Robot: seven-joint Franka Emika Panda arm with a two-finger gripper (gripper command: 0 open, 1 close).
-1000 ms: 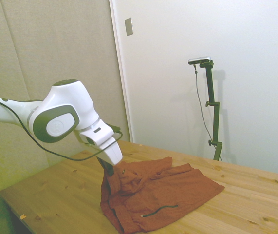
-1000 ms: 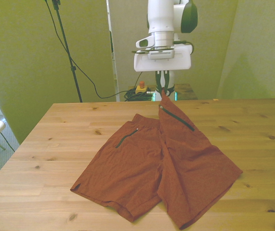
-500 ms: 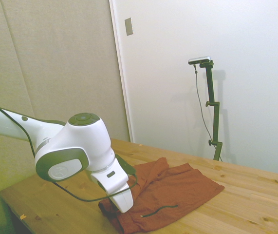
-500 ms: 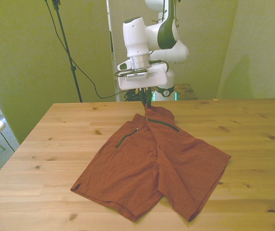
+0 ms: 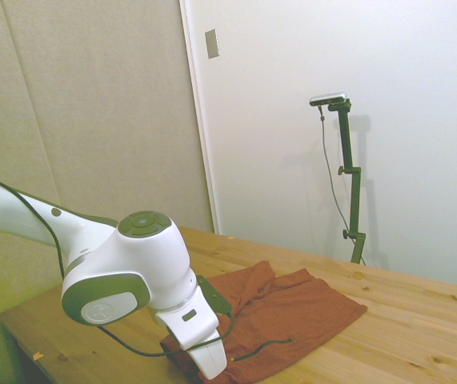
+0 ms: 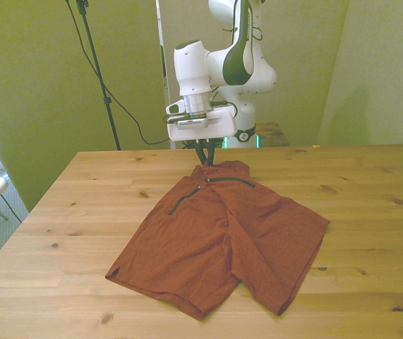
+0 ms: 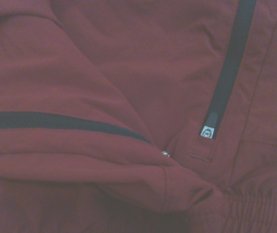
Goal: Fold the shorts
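1. Plainly, the shorts (image 6: 224, 236) lie mid-table (image 6: 370, 212), one half laid part-way over the other, legs toward the near edge.
2. The gripper (image 6: 205, 157) is low at the waistband end, pinching a corner of the shorts between closed fingers.
3. The wrist view shows two dark pocket zips (image 7: 228, 68) and soft creased folds.
4. The cloth looks light, limp and a little slippery; it will likely sag and drag rather than keep shape.
5. Best hold, I judge: the thicker waistband edge or a hem corner, not mid-panel.
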